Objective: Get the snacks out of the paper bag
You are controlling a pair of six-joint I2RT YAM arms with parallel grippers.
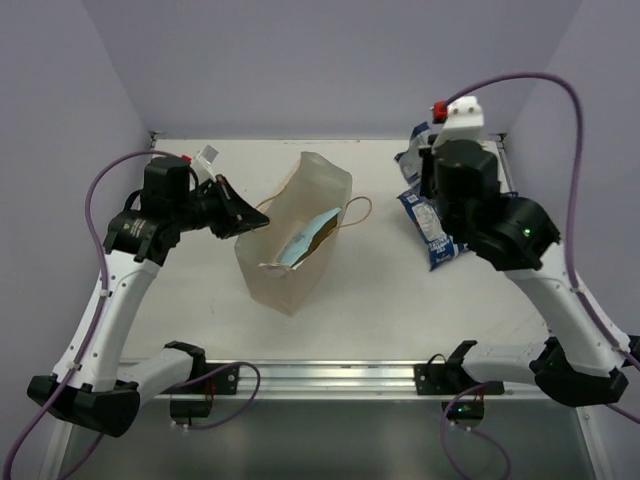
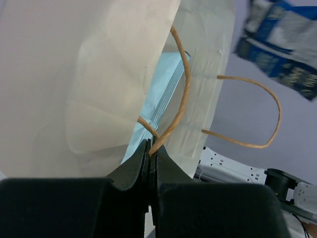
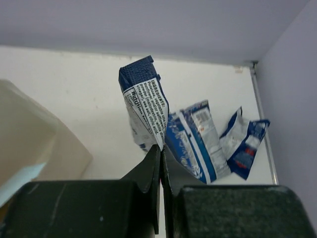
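Risk: the paper bag, mid-table with the light blue chip bag inside, is restrained only by a thin cord handle, so a pull could slip the cord, tear it or tip the bag. The left gripper is fully closed on that cord. Farther right, the right gripper is clamped on a dark blue packet, with more packets lying on the table beyond.

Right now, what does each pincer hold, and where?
Left pincer pinches a cord handle of the paper bag. Right pincer holds a dark blue snack packet by its lower edge.
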